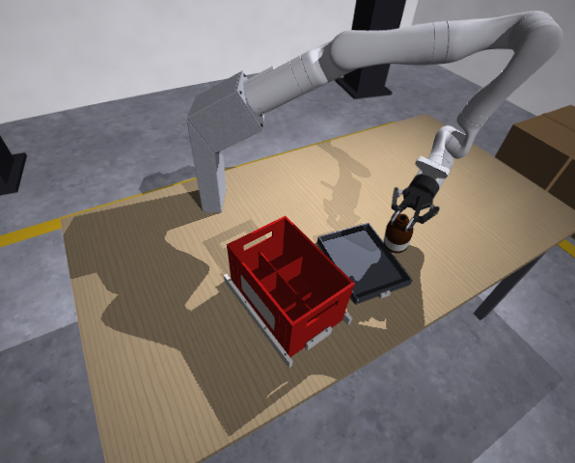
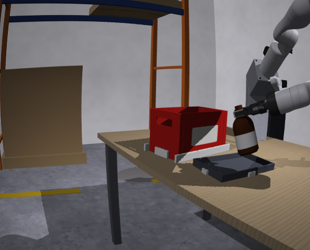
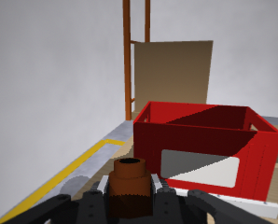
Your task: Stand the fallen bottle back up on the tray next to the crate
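Observation:
My gripper (image 1: pixel 411 214) is shut on the neck of a brown bottle (image 1: pixel 397 234) with a white label. The bottle hangs nearly upright, tilted slightly, with its base just above the dark tray (image 1: pixel 364 261). In the exterior view the bottle (image 2: pixel 245 135) hangs over the tray (image 2: pixel 233 164), gripped by the gripper (image 2: pixel 240 113) just below the mouth. In the wrist view the bottle's open mouth and neck (image 3: pixel 129 184) sit between my fingers. The red crate (image 1: pixel 287 280) stands to the left of the tray.
The red crate (image 2: pixel 188 129) has inner dividers and sits on a grey rail frame. Cardboard boxes (image 1: pixel 557 154) stand beyond the table's right end. The robot's grey base (image 1: pixel 212 144) stands at the table's back. A shelf rack (image 2: pixel 152 53) stands behind.

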